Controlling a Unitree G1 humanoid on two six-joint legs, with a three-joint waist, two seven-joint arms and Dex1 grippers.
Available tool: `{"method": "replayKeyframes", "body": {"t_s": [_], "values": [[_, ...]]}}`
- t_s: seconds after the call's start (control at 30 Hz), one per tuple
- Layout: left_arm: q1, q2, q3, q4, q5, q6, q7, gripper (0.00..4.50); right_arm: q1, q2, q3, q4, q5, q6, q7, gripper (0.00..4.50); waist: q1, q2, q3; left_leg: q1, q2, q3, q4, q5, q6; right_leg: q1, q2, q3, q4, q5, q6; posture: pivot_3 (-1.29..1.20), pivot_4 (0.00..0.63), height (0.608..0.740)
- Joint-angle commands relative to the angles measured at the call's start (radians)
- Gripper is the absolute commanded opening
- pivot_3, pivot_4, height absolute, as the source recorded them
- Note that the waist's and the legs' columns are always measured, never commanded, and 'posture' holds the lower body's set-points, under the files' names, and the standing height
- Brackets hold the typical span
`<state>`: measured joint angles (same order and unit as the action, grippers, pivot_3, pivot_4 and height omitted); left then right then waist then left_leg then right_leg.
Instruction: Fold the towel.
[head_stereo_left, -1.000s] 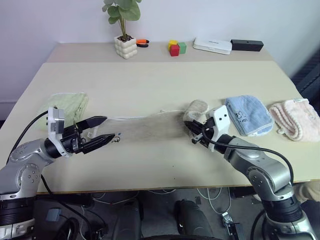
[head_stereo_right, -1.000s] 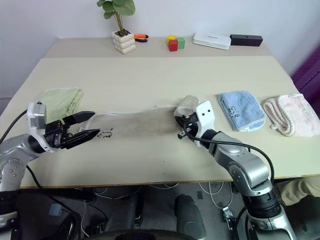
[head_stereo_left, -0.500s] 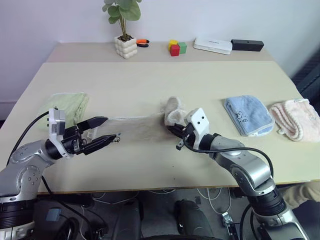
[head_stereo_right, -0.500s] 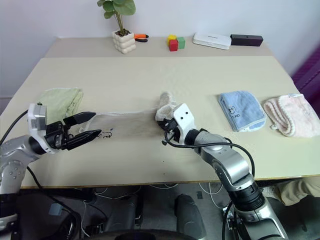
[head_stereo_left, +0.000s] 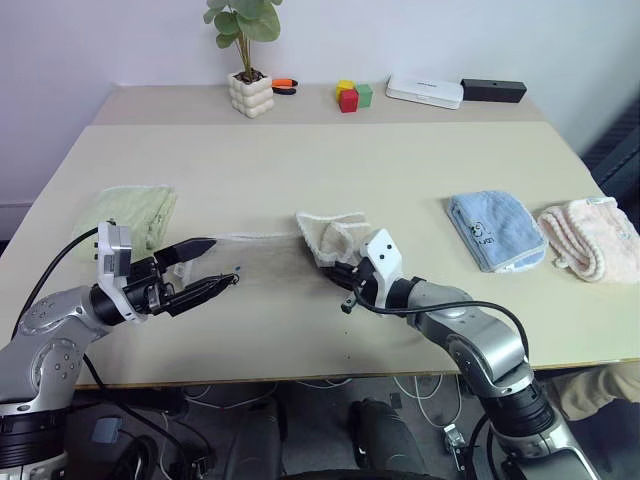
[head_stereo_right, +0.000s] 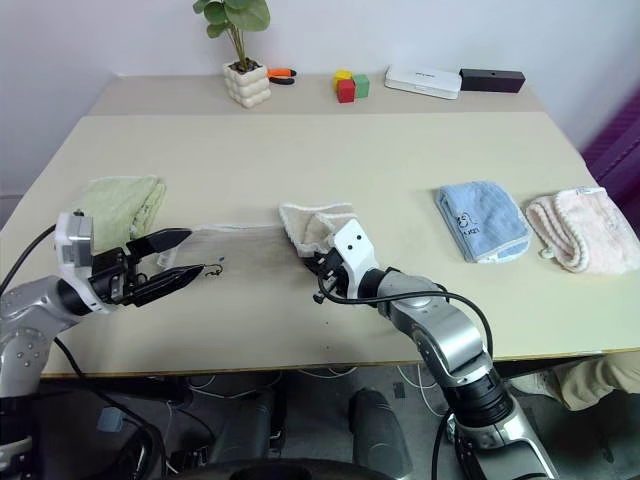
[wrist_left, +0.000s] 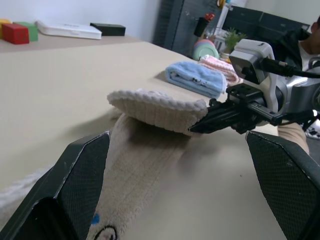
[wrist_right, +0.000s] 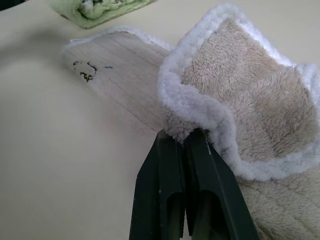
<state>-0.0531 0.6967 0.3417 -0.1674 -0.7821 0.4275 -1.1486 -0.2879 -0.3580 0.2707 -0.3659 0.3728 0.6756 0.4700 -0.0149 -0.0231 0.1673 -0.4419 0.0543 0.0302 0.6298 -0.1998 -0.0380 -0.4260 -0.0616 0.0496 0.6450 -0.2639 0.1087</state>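
Towel (head_stereo_left: 300, 245) half doubled across the desk's (head_stereo_left: 400, 170) middle

Its long axis is laid left-right; the raised right end is pinched by the closed right end effector (head_stereo_left: 350, 282), the flat left end lies just beside the open left end effector (head_stereo_left: 212, 265).

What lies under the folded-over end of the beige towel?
Under the raised flap, pinched by the right end effector, lies the towel's own flat lower layer, resting on the table. The part beneath the flap is partly visible.

Beige table (head_stereo_left: 300, 170) with towel (head_stereo_left: 270, 255), green, blue, perhaps pink cloths.
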Motion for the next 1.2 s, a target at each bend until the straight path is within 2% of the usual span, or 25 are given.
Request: {"method": "replayKeyframes", "body": {"t_s": [0.03, 0.13, 0.37, 0.4, 0.53, 0.63, 0.73, 0.8, 0.87, 1.07, 1.2], "values": [[-0.002, 0.013, 0.031, -0.02, -0.015, -0.006, -0.002, 4.5, -0.015, 0.041, -0.016, 0.0, 0.011, -0.006, -0.001, 0.02, 0.0, 0.0, 0.0, 0.0, 0.0, 0.0, 0.0, 0.0, 0.0, 0.0, 0.0, 0.0, 0.0, 0.0, 0.0, 0.0, 0.15, 0.74], [0.0, 0.015, 0.031, -0.018, -0.013, -0.007, -0.004, 4.5, -0.016, 0.079, -0.049, -0.003, 0.04, 0.025, -0.011, 0.84, 0.0, 0.0, 0.0, 0.0, 0.0, 0.0, 0.0, 0.0, 0.0, 0.0, 0.0, 0.0, 0.0, 0.0, 0.0, 0.0, 0.15, 0.74], [-0.002, 0.009, 0.027, -0.012, -0.009, -0.01, -0.004, 4.5, -0.034, 0.113, -0.111, -0.034, 0.099, 0.04, 0.003, 4.32, -0.001, 0.0, 0.0, 0.0, 0.0, 0.0, 0.0, 0.0, 0.0, 0.0, 0.0, 0.0, 0.0, 0.0, 0.0, 0.0, 0.15, 0.74], [-0.003, 0.01, 0.027, -0.011, -0.009, -0.01, -0.004, 4.5, -0.06, 0.135, -0.15, -0.037, 0.123, 0.032, -0.014, 4.47, -0.001, 0.0, 0.0, 0.0, 0.0, 0.0, 0.0, 0.0, 0.0, 0.0, 0.0, 0.0, 0.0, 0.0, 0.0, 0.0, 0.15, 0.74], [-0.012, 0.006, 0.023, -0.006, -0.009, -0.012, -0.003, 4.5, -0.207, 0.181, -0.32, 0.038, 0.148, -0.033, -0.108, 4.47, -0.003, 0.001, 0.0, 0.0, 0.0, 0.0, 0.0, 0.0, 0.0, -0.001, 0.0, 0.0, 0.001, 0.0, 0.0, 0.0, 0.15, 0.74], [-0.016, 0.002, 0.017, -0.006, -0.007, -0.013, -0.001, 4.5, -0.203, 0.129, -0.301, 0.117, 0.053, -0.082, -0.106, 4.47, 0.005, -0.002, -0.001, 0.0, 0.0, 0.0, -0.001, 0.0, 0.0, 0.0, 0.0, -0.001, 0.0, 0.0, 0.0, 0.0, 0.15, 0.74], [-0.021, -0.001, 0.013, -0.002, 0.0, -0.019, 0.0, 4.5, -0.185, 0.158, -0.305, 0.218, 0.002, -0.184, -0.136, 4.47, -0.001, -0.003, -0.002, 0.0, 0.0, 0.0, -0.003, 0.0, 0.0, 0.0, -0.001, -0.001, -0.001, 0.0, 0.0, 0.0, 0.15, 0.74], [-0.021, -0.002, 0.013, -0.006, 0.002, -0.02, 0.003, 4.5, -0.172, 0.188, -0.29, 0.236, 0.012, -0.221, -0.107, 3.96, -0.005, -0.001, 0.0, 0.0, 0.0, 0.0, -0.002, 0.0, 0.0, -0.001, 0.0, -0.001, 0.0, 0.0, 0.0, 0.0, 0.15, 0.74], [-0.017, 0.0, 0.016, -0.013, 0.0, -0.017, 0.003, 4.5, -0.162, 0.191, -0.257, 0.259, -0.019, -0.262, -0.084, 3.25, -0.012, 0.0, 0.0, 0.0, 0.0, 0.0, -0.003, 0.0, 0.0, -0.001, 0.0, 0.0, 0.001, 0.0, 0.0, 0.0, 0.15, 0.74], [-0.009, 0.008, 0.026, -0.017, -0.004, -0.01, 0.003, 4.5, -0.161, 0.203, -0.194, 0.358, -0.095, -0.38, -0.049, 0.14, -0.019, 0.0, 0.0, 0.0, 0.0, 0.0, -0.002, 0.0, 0.0, -0.001, 0.0, -0.001, 0.002, 0.0, 0.0, 0.0, 0.15, 0.74], [-0.007, 0.006, 0.027, -0.018, -0.004, -0.012, 0.004, 4.5, -0.142, 0.256, -0.154, 0.416, -0.118, -0.447, -0.034, 0.06, -0.027, 0.0, 0.0, 0.0, 0.0, 0.0, -0.003, 0.0, 0.0, -0.001, 0.001, -0.001, 0.002, 0.0, 0.001, 0.0, 0.15, 0.74]]}}
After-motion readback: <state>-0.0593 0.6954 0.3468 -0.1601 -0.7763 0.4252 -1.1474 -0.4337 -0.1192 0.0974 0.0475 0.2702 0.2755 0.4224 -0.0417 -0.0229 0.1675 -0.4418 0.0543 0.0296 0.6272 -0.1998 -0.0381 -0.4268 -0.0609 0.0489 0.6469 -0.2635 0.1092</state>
